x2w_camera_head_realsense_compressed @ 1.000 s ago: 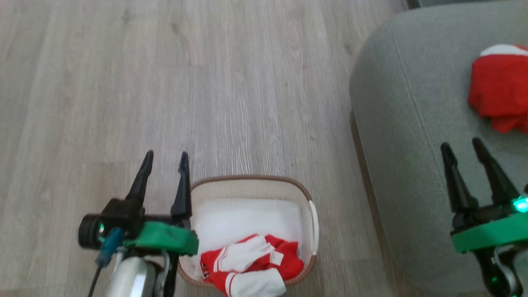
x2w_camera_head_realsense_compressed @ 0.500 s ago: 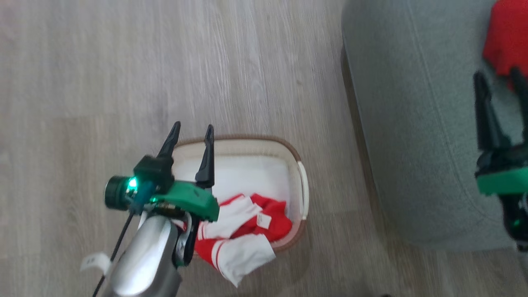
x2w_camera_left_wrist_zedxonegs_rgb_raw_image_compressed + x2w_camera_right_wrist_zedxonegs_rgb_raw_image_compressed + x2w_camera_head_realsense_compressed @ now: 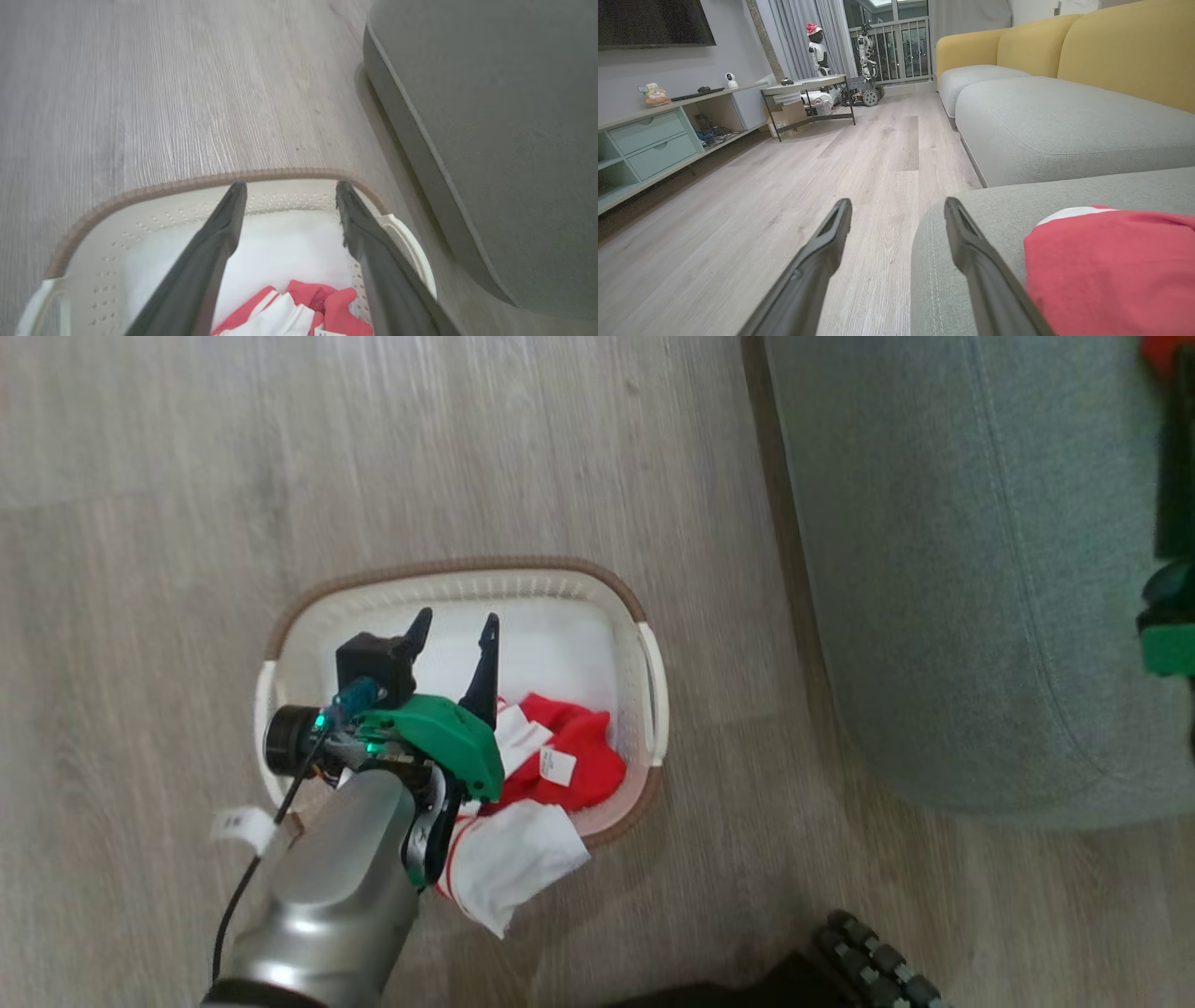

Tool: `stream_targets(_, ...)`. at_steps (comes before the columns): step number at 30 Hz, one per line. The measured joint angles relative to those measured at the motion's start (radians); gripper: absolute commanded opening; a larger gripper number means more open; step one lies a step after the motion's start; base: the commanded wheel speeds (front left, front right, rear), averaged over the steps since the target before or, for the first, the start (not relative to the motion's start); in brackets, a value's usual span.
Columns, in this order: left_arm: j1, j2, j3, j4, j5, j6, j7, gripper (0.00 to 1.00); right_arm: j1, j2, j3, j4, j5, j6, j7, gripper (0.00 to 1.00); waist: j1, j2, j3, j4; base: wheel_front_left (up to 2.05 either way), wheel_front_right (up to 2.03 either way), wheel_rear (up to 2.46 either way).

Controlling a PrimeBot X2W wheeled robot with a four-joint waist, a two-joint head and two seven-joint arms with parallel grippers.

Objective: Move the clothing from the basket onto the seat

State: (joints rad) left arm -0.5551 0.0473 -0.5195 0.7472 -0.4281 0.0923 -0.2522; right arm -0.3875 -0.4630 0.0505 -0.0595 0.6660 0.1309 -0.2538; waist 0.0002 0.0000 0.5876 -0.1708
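Left end effector (image 3: 457,616): fingers spread, empty, over the oval cream perforated plastic basket (image 3: 467,565).
Right end effector (image 3: 897,202): we see it spread, empty, above a corner of the large grey fabric seat (image 3: 1008,205).
Clothing: one red white-striped garment (image 3: 569,756) in the basket's near right corner (white panel over the rim); second red garment (image 3: 1111,266) on the seat.

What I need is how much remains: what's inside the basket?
Red and white clothing lies in the basket, a white part draped over its rim. The left gripper covers some; anything beneath is hidden.
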Motion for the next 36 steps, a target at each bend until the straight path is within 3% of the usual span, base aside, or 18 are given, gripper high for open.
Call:
stream_targets(13,-0.166,0.0,-0.166,0.3,-0.211,-0.004,0.019,1.0,-0.095,-0.027,-0.03,-0.025,0.012,0.0,-0.002,1.0,0.0,0.0,0.135,-0.035,0.0,0.0,0.0)
stream_targets(26,-0.257,0.0,-0.308,0.443,-0.376,0.004,0.245,1.0,-0.145,-0.052,-0.072,-0.08,0.008,0.0,-0.002,1.0,-0.0001,0.0,0.267,-0.073,0.0,0.0,0.0)
stream_targets(36,-0.311,0.001,-0.373,0.496,-0.406,0.041,0.343,1.0,-0.176,-0.048,-0.075,-0.102,0.005,0.0,-0.002,1.0,0.0,0.0,0.341,-0.113,0.0,0.0,0.0)
